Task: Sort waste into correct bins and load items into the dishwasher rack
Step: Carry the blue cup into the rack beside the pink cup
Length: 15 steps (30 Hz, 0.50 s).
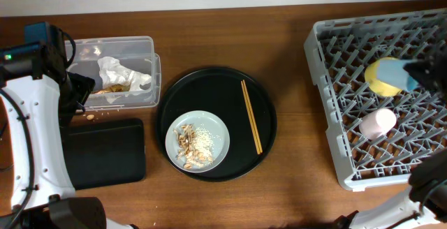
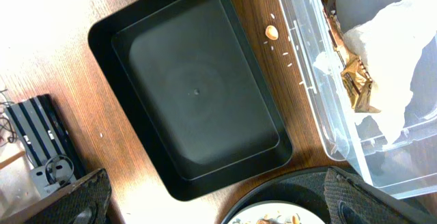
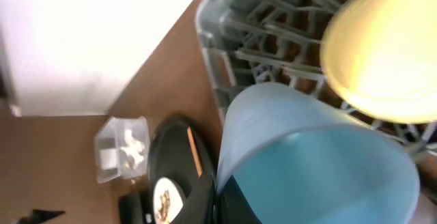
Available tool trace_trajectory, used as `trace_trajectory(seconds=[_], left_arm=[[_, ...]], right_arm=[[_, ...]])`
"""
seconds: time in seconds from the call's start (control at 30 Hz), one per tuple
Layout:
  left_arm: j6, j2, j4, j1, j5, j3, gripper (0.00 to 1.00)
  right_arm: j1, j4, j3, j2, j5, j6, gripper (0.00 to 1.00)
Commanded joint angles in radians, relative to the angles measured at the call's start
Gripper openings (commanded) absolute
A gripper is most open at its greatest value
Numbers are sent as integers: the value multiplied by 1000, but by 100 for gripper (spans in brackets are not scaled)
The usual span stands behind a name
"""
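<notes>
Crumpled wrapper (image 1: 117, 71) in clear tub (image 1: 155, 82)

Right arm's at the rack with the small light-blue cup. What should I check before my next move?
1. Small light-blue cup above large square light-grey plastic rack: ok.
2. Right gripper hold on the cup: ok.
3. Free pegs near yellow bowl and small pink cup: ok.
4. Left gripper open and empty: ok.
5. Pale grey round plate cleared of tan food scraps: not ok.
</notes>
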Motion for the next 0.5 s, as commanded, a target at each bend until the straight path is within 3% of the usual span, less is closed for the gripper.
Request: trace_trajectory(seconds=[0.0,0.47], left_arm=[[-10,-25,-1,7,-18,-1,99],[-10,-25,-1,7,-18,-1,99]], right_arm=[[-55,73,-114,4,-246,-44,4],[-167,184,-273,154,-333,-42,4]])
